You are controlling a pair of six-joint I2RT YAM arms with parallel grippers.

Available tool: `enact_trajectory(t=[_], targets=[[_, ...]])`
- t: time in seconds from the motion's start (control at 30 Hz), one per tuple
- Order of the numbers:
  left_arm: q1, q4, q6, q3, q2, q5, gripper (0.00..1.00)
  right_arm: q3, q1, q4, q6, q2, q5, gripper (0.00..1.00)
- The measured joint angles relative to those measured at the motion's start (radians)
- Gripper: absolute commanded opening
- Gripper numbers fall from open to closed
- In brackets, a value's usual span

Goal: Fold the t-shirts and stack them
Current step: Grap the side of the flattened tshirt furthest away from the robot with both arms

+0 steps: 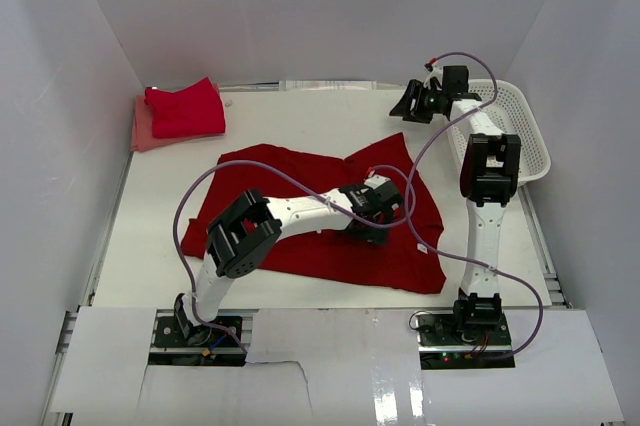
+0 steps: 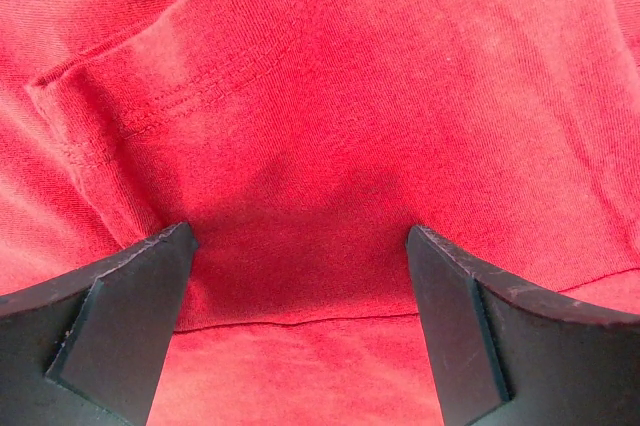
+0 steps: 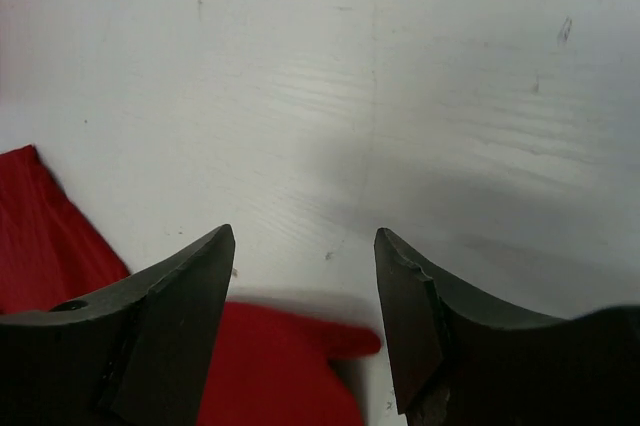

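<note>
step: judging this as setting up the first fold on the spread red t-shirt (image 1: 300, 168), which is lying flat mid-tabletop (image 1: 170, 236)
left claw (image 2: 300, 246): hanging wide open just over the cloth, jaws straddling a stitched hem (image 2: 230, 76), gripping nothing
right claw (image 3: 305, 236): jaws standing apart and empty, hovering over bare tabletop just past the shirt's far right edge, beside the basket (image 1: 525, 126)
stack: folded red shirt (image 1: 185, 108) sitting on the salmon-pink shirt (image 1: 142, 131), far left corner
grip tip: I'd be pressing the left claw down at the hem itself, not the loose middle, and pinching a full bite
pairing: right claw probably needs the matching edge, so both can lift together
carry: keeping the edge taut and low, landing seam on seam
risk: cloth looks rumpled near the left claw, so it may be bunching
</note>
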Motion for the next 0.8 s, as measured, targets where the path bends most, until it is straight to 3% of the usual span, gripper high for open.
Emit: enact_trajectory(t=[0.43,0.8], targets=[[-0.03,-0.021,-0.006,-0.013,-0.011,0.018,0.98,-0.014,0.0,-0.148,-0.031,0.019,0.012,0.65],[-0.029,-0.038,-0.007,0.002,-0.003,0.025,0.98,-0.23,0.0,-0.175,-0.059,-0.135,0.136,0.65]])
